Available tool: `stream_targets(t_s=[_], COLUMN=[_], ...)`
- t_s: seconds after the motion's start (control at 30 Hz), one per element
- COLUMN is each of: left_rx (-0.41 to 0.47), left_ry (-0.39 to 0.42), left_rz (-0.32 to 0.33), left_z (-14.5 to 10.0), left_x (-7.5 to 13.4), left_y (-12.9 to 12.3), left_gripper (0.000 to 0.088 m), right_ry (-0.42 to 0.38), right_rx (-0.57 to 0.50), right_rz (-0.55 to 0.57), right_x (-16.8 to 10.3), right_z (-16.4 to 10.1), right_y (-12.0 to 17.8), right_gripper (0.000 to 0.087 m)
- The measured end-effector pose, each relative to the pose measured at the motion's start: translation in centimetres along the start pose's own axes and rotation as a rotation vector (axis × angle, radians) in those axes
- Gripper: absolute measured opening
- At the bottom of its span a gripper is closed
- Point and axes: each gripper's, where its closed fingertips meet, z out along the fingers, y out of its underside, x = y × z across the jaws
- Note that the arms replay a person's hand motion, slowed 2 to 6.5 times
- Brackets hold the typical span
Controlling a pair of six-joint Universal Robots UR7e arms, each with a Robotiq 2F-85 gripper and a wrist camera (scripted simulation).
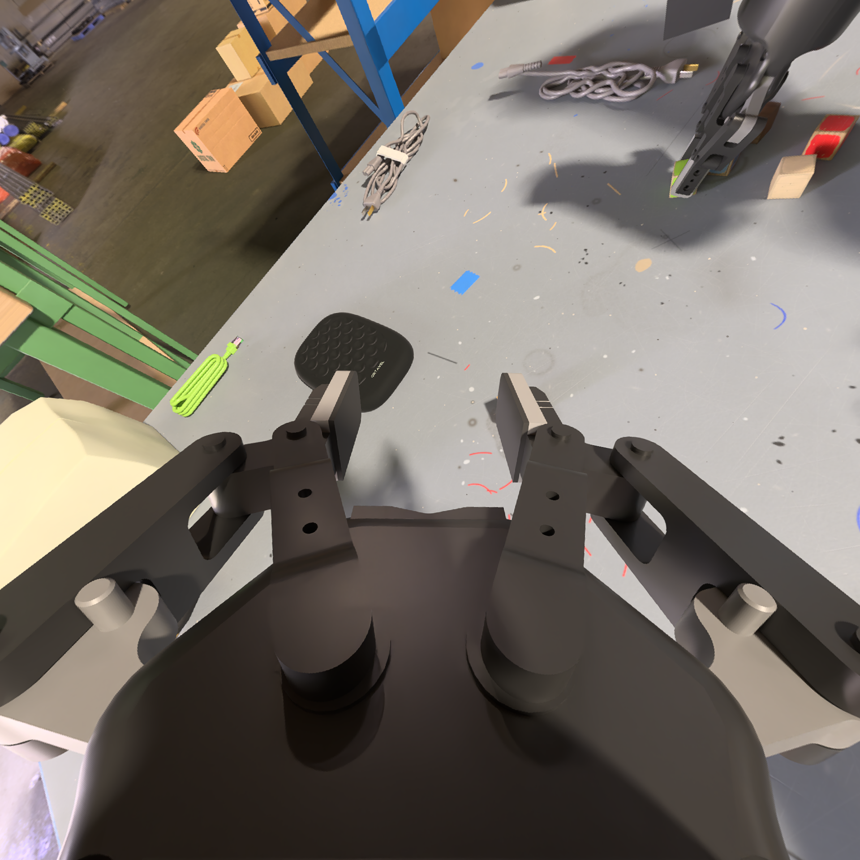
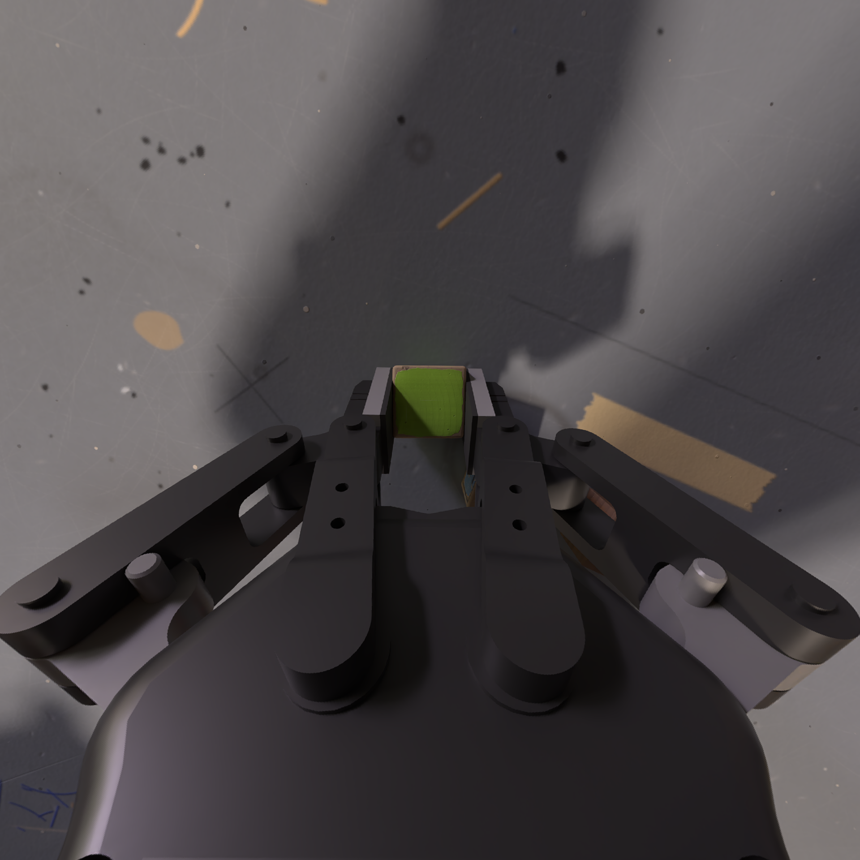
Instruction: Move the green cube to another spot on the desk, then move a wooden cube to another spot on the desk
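Two wrist cameras, one high and wide, one low and close.

My left camera sits behind my left gripper [image 1: 428, 419], well above the desk [image 1: 605, 353], looking forward and down across it to the floor beyond; my right gripper [image 1: 686, 184] shows far off at top right. My right camera looks steeply down past my right gripper [image 2: 428, 405] from close by. Both views share the green cube [image 2: 428, 402] and the desk's tan spot [image 1: 643, 265].

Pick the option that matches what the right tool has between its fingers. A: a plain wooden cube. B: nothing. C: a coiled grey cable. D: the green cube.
D: in the right wrist view the right tool has its fingers closed against both sides of the green cube.
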Motion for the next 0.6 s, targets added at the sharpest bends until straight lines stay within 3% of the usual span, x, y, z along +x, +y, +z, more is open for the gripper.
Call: stream_targets(t_s=[0.3, 0.4, 0.6], left_rx=[-0.002, 0.0, 0.004], left_ry=[0.0, -0.001, -0.005], left_rz=[-0.002, -0.003, -0.007], left_z=[0.0, 0.0, -0.2], left_x=[-0.1, -0.1, -0.3], left_y=[0.1, 0.0, 0.0], left_gripper=[0.0529, 0.0529, 0.053], right_ry=[-0.012, -0.016, 0.035], right_rx=[0.071, 0.121, 0.248], right_rz=[-0.003, -0.002, 0.007], right_x=[0.1, 0.0, 0.6], right_z=[-0.7, -1.7, -5.0], right_y=[-0.6, -1.2, -3.1], right_gripper=[0.0255, 0.0404, 0.0388])
